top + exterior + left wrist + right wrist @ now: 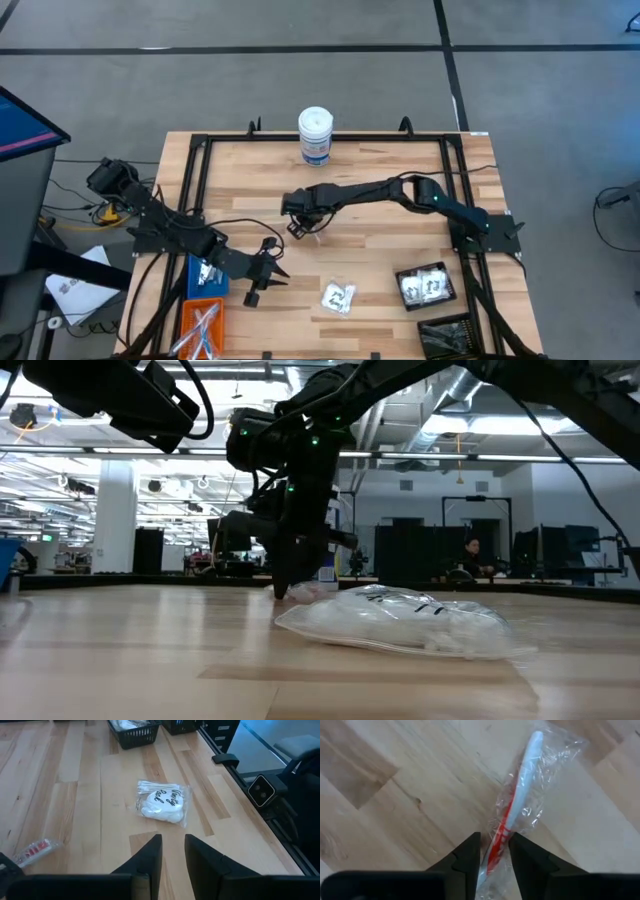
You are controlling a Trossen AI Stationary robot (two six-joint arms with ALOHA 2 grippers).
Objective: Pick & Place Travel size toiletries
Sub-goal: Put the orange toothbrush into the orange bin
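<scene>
the right tool is closing around a wrapped white-and-red stick on the tabletop. the left tool, fingers narrowly apart and grasping nothing, hovers near a clear packet.

Pale wood table with a black frame sits on a grey floor marked with dark lines. Behind it there's a big open workshop kind of space: white ceiling beams and ducts, bright strip lights, a white pillar, dark cabinets, and a person sitting way in the back.
</scene>
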